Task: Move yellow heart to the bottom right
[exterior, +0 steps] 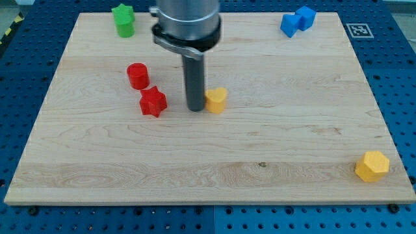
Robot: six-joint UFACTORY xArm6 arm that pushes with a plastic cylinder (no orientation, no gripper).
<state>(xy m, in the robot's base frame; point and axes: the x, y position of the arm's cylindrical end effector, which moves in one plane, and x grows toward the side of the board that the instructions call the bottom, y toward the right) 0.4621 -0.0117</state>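
The yellow heart (216,100) lies near the middle of the wooden board (273,156). My tip (195,108) stands right against the heart's left side, touching or nearly touching it. The rod rises from there to the arm's grey body at the view's top. A yellow hexagon block (372,166) sits at the board's bottom right corner.
A red star block (153,102) lies just left of my tip, with a red cylinder (138,75) above and left of it. A green star block (123,20) is at the top left. A blue block (298,21) is at the top right.
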